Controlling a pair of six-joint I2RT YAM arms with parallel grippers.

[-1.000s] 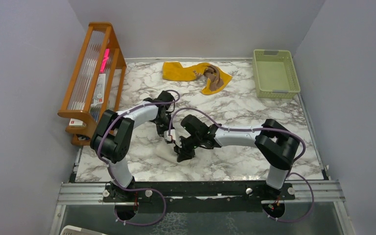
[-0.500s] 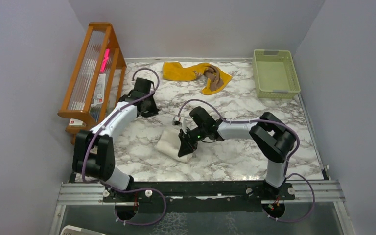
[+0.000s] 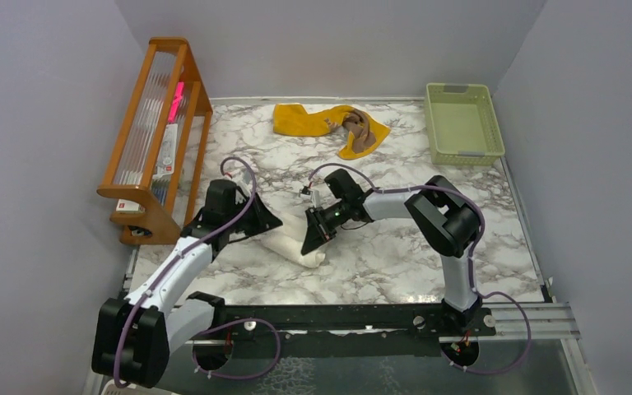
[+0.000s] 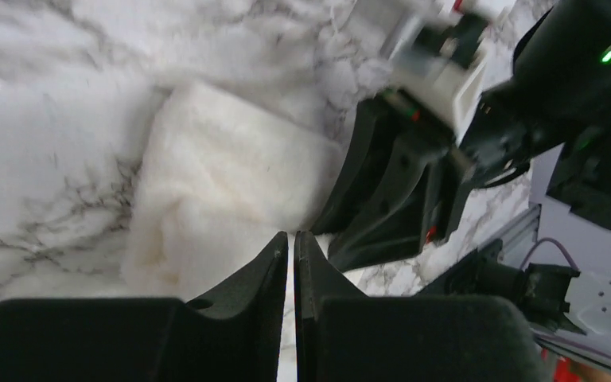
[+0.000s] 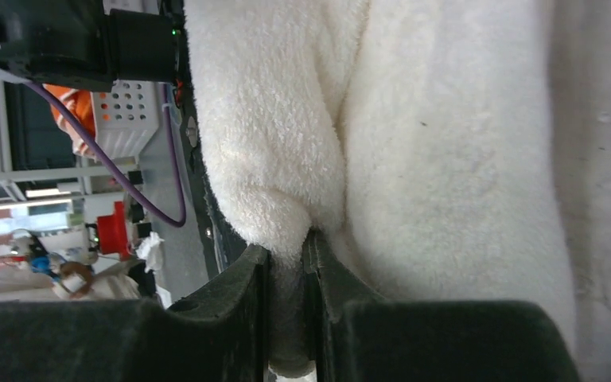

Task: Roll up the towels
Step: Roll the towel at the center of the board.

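Along the left wall of the marble-patterned counter stands a wooden rack with clear slats, and at the far right corner sits a pale green basket, both well apart from the work. Near the far edge, between rack and basket, the mustard yellow towel lies crumpled, with the brown towel bunched on its right part, touching it. Nothing stands between those two towels and the arms. Toward the near middle of the counter lies the cream-white towel, a thick, partly rolled bundle set slantwise. The right tool comes down on the bundle's right end; its wrist view shows a plump fold of the pile squeezed between the two fingers, so it is gripping this towel, with the rest of the cloth spreading up and to the right of the fingers. The left tool hangs just beside the bundle's far left side, pointing toward the right tool. Its wrist view shows its jaws almost together, only a thin slit between them and nothing in it, with the towel just beyond its tips and the right tool's black fingers against the cloth's far edge.
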